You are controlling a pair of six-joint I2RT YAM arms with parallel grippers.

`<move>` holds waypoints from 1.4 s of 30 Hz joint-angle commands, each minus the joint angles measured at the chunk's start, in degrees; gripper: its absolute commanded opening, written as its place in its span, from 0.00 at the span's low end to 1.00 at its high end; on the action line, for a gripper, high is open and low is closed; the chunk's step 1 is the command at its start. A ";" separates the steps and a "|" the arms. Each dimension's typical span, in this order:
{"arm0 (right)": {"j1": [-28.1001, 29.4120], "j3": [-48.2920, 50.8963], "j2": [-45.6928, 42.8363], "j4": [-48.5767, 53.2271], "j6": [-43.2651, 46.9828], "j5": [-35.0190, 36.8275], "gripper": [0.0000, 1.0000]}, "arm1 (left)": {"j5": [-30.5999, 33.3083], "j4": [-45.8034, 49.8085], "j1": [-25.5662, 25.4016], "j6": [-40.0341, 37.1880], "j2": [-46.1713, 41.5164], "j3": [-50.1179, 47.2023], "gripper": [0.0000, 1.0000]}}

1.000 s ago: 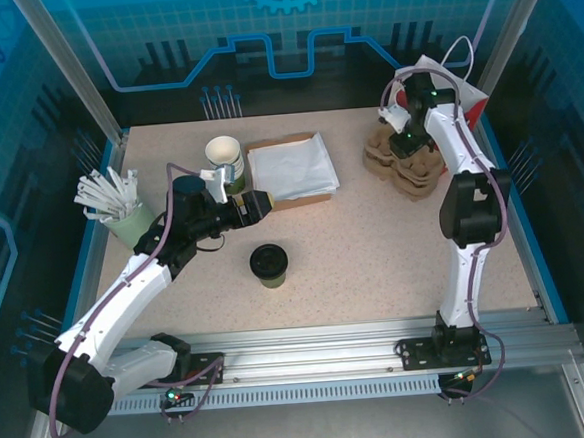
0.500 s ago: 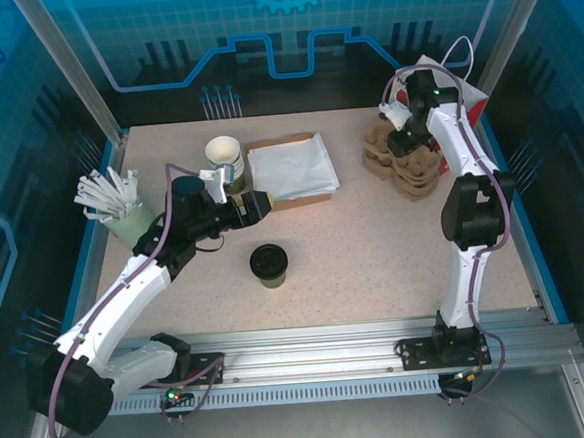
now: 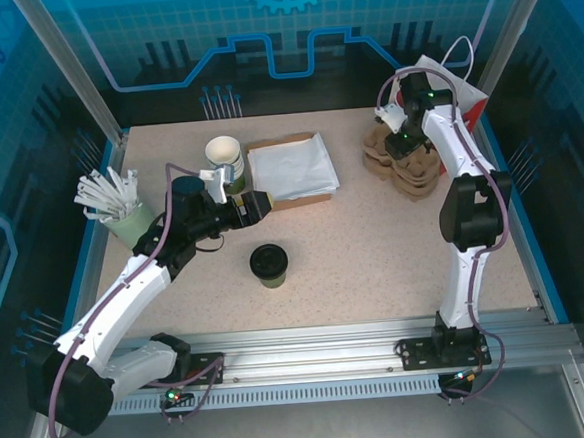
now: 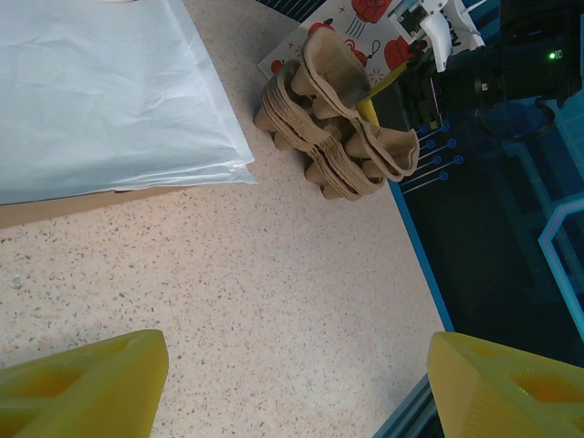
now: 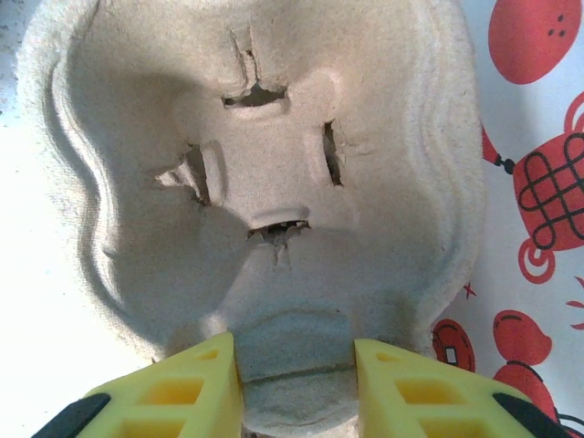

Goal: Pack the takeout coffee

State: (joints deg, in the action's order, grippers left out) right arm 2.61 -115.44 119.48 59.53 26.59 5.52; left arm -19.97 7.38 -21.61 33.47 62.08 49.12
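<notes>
Speckled beige table [image 3: 375,263] inside a blue-walled enclosure, both arms bolted at its near edge.

Right gripper [image 5: 294,365]: the yellow jaws stand partly spread with the near lip of the top brown moulded-pulp cup tray [image 5: 274,137] between them. I cannot tell whether they press it. Over the last second the gap has widened slightly and the wrist has shifted a little over the rear of the tray stack. The left wrist view shows that top tray tilted up off the stack. Judgement: a tray is being separated for the cup, and the grip is unsettled.

Left gripper [image 4: 292,356]: jaws spread wide, nothing between them, hanging over bare table.

Takeout coffee [image 3: 269,265], a small dark green paper cup with a round black plastic lid: upright at the table's front centre, well apart from both grippers, untouched.

Surroundings: a pale folded plastic bag on brown card [image 3: 290,167], a stack of open lidless paper cups [image 3: 224,154] by the left wrist, a pale mint cup of white sticks [image 3: 127,222] far left, and a red-printed white bag [image 5: 538,182] touching the tray stack.

Obstruction: nested trays may lift together.
</notes>
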 commanded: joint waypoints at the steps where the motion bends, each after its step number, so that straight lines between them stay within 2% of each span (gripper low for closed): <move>1: -0.09 -1.02 -0.33 0.87 -0.53 2.90 0.33 | -0.60 -0.27 -0.45 -1.13 -0.12 -0.60 0.76; 2: 0.19 -1.33 0.22 0.91 -0.78 6.49 0.32 | -0.69 -0.31 -0.45 -1.13 -0.04 -0.61 0.76; 5: -1.00 -0.54 -0.88 0.10 -2.10 -4.35 0.35 | -0.66 -0.74 -0.45 -1.13 0.19 -0.70 0.76; 7: -0.29 -0.01 -1.20 -0.01 -1.72 -3.18 0.36 | -0.91 -0.70 -0.44 -0.96 0.61 -0.48 0.76; 9: -0.80 -0.14 -1.20 -0.32 -2.62 -5.91 0.40 | -1.30 -0.36 -0.45 -0.95 0.59 -0.41 0.76; 10: -0.69 -0.22 -1.02 0.04 -2.04 -5.70 0.42 | -1.23 -0.30 -0.41 -1.03 0.49 -0.48 0.76; 12: 0.48 -0.92 0.82 0.61 -0.70 5.08 0.41 | -0.95 -0.09 -0.45 -1.27 0.30 -0.52 0.77; 13: 0.59 -2.35 2.06 2.53 0.10 5.50 0.41 | -0.95 -0.11 -0.44 -1.31 0.23 -0.44 0.77; 16: -0.04 -3.32 2.85 2.70 -1.04 2.17 0.41 | -0.91 -0.19 -0.45 -1.30 0.28 -0.34 0.77; 23: -0.41 -3.55 2.78 2.10 -1.94 3.32 0.42 | -1.04 0.23 -0.44 -1.48 0.50 0.11 0.76; 34: -2.48 -3.39 -1.74 6.19 -6.16 -8.01 0.51 | -1.30 -0.17 -0.54 -1.04 0.98 -0.07 0.76; 38: -2.44 -1.79 -2.83 9.21 -7.09 -7.21 0.55 | -1.35 -1.02 -0.47 -0.82 0.84 -0.82 0.77; 42: -2.64 -0.05 -2.77 10.16 -7.07 -5.57 0.52 | -1.52 -1.14 -0.54 -0.95 1.00 -0.89 0.77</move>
State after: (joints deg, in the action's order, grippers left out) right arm 0.56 -116.44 118.17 66.41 20.56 0.14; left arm -19.99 7.27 -21.65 33.06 62.85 48.97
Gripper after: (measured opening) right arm 0.527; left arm 0.765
